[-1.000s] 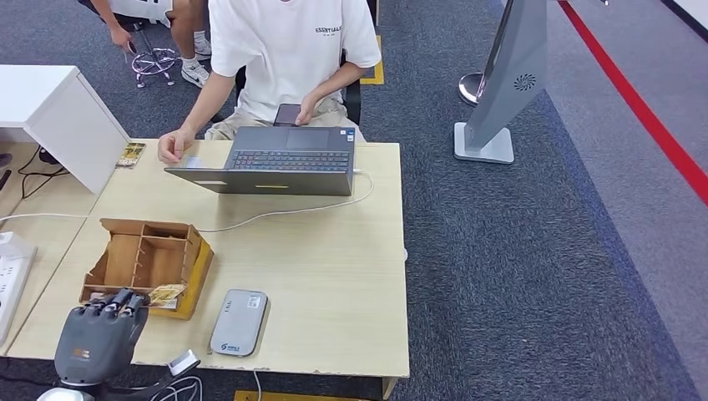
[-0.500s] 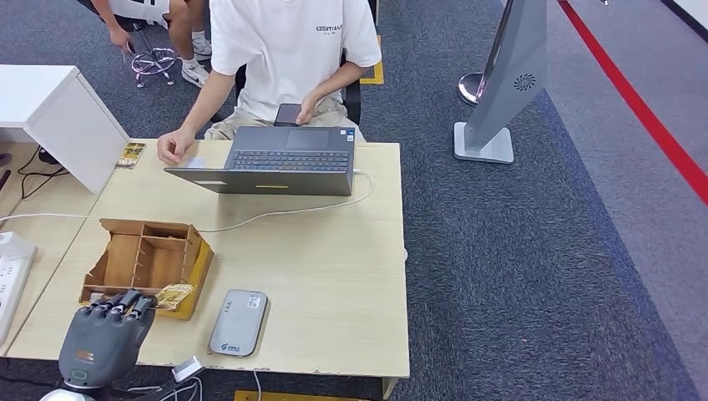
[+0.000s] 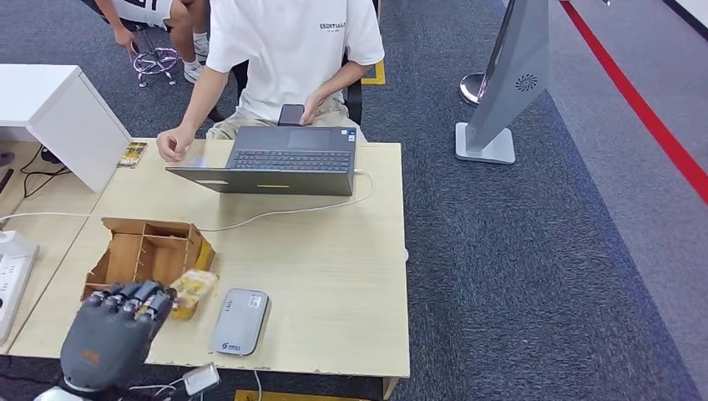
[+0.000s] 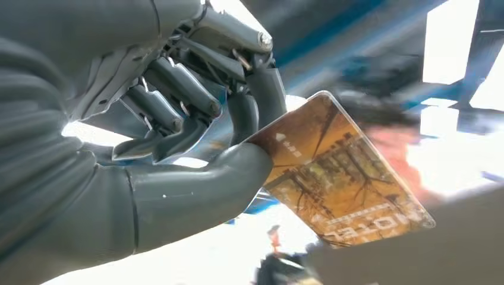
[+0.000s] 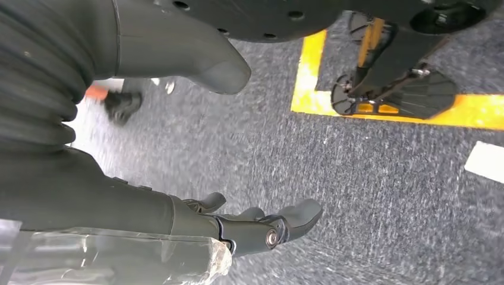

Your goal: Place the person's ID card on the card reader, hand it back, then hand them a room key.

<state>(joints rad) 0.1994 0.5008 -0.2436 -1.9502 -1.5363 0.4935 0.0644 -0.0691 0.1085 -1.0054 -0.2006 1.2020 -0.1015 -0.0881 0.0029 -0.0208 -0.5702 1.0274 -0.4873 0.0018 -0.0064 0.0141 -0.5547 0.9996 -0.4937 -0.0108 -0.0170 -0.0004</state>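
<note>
Room key (image 4: 339,178): orange printed card, pinched between thumb and fingers (image 4: 178,89) of the left robot hand (image 3: 113,330), at 7 o'clock, lifted well above the surface (image 3: 334,276). Card reader (image 3: 240,322) at 6 o'clock, nothing on it. Person (image 3: 288,50) seated at 12 o'clock behind the laptop (image 3: 275,163), phone in one hand. Right robot hand (image 5: 238,228) hangs over the carpet, fingers apart, holding nothing.
</note>
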